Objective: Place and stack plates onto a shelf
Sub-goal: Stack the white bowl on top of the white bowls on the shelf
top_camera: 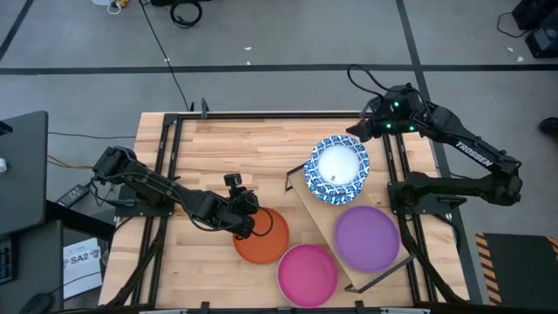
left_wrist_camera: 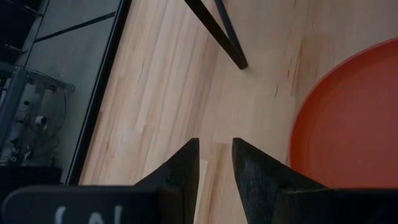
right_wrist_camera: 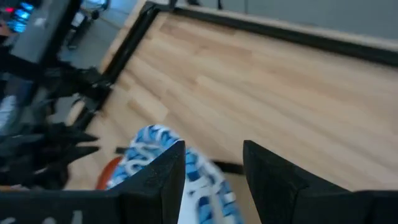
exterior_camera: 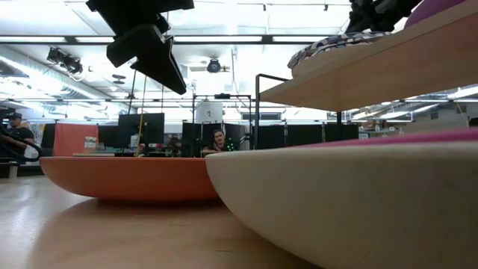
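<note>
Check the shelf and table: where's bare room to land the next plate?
Shelf: only a bare strip down the left edge, beside the blue-and-white plates and the purple plate. Table: the whole far-left stretch is free. Crowded near edge: orange plate under the left hand, pink plate beside it. Right hand hovers at the blue-and-white plates' far rim.

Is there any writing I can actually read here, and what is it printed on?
"TROSSEN": on the right arm, high view.
"SA2": on a paper sheet on the floor left of the table; its smaller print is too small to read.
White marks on the left wrist camera's housing: cut off, unreadable.
</note>
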